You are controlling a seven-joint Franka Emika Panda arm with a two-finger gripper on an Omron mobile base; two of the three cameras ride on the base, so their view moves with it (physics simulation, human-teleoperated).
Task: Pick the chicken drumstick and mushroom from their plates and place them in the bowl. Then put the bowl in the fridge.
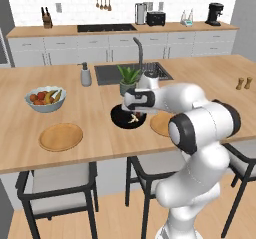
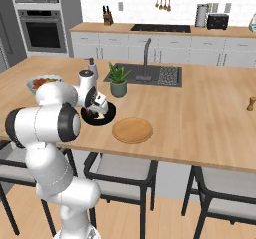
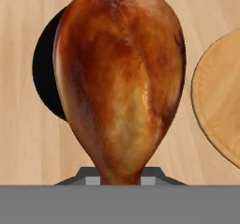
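**Drumstick held over the black bowl**

I have the claw (image 1: 134, 117) clamped on the chicken drumstick (image 3: 119, 82), gripping its narrow bone end with the fat end pointing away from the hand. In the hand view the drumstick hangs above the black bowl (image 3: 46, 78), with a wooden plate (image 3: 218, 96) just beside the bowl. From the left base view I see the bowl (image 1: 120, 119) on the island counter (image 1: 210, 73) between two wooden plates, one near the fruit bowl (image 1: 45, 98), the other (image 1: 161, 124) partly behind my arm. A potted plant (image 1: 128, 79) stands just behind the bowl. I cannot make out the mushroom.
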